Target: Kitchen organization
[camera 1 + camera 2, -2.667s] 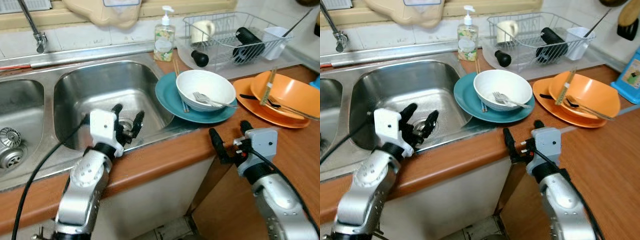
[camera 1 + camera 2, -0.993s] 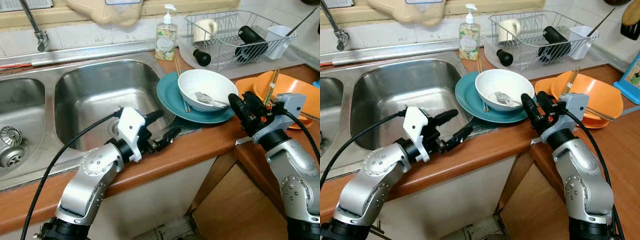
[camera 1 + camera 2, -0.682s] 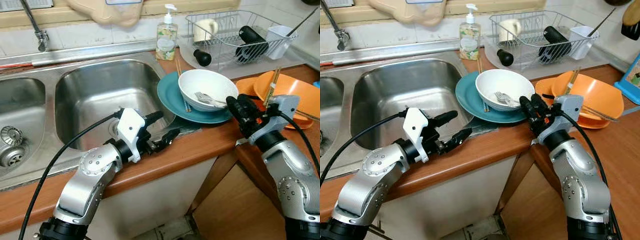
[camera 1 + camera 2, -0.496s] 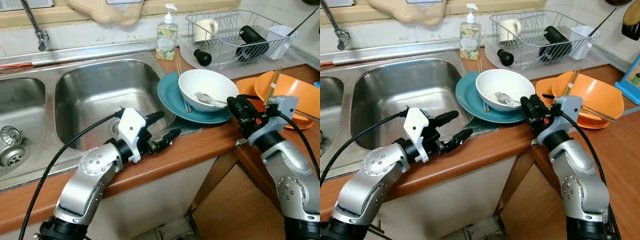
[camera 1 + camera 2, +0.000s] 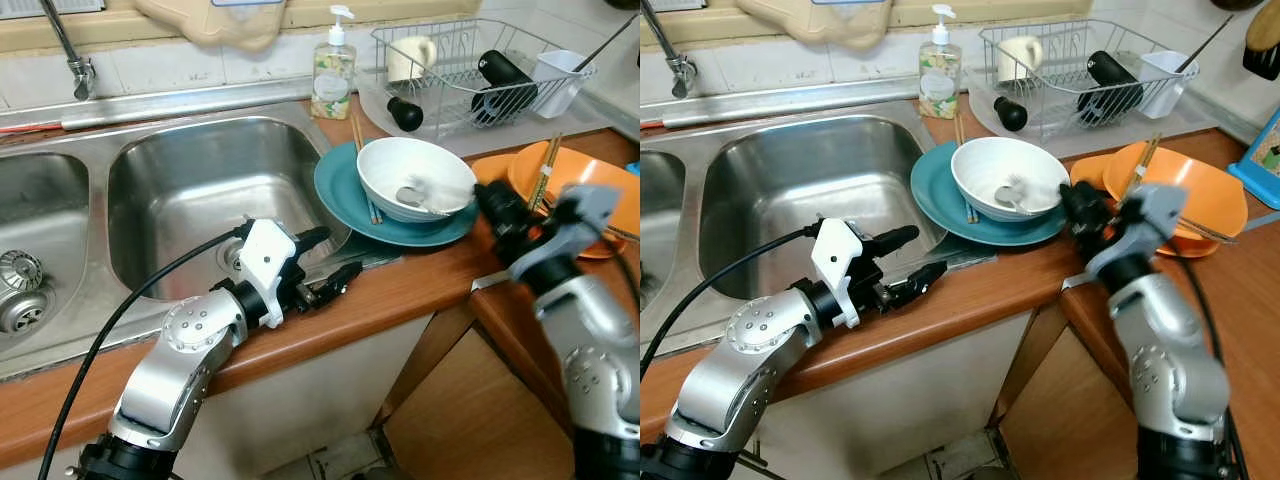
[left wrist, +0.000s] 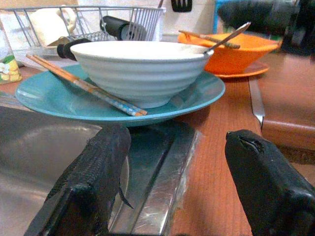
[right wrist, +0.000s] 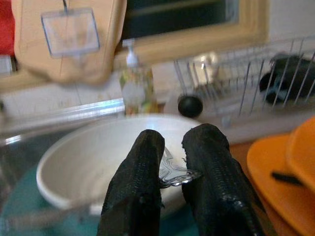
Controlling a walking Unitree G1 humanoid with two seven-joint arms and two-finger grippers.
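Observation:
A white bowl (image 5: 415,178) sits on a teal plate (image 5: 345,205) just right of the sink, with a silver fork (image 7: 173,172) inside it. My right gripper (image 5: 1085,215) is at the bowl's right rim, blurred, and shut on the fork's handle between its fingers (image 7: 142,187). A pair of chopsticks (image 6: 83,83) lies across the teal plate beside the bowl. My left gripper (image 5: 335,253) hovers open over the sink's front right corner, pointing at the plate (image 6: 49,98) and holding nothing.
An orange bowl (image 5: 580,185) on an orange plate, holding chopsticks and a utensil, stands right of the teal plate. Behind are a wire dish rack (image 5: 480,70) and a soap bottle (image 5: 332,75). The steel sink basin (image 5: 200,190) lies left, with the faucet (image 5: 70,50) behind.
My right gripper has shifted a little to the right and is blurred with motion. The fork in the bowl has moved with it. The left arm has moved toward the plate.

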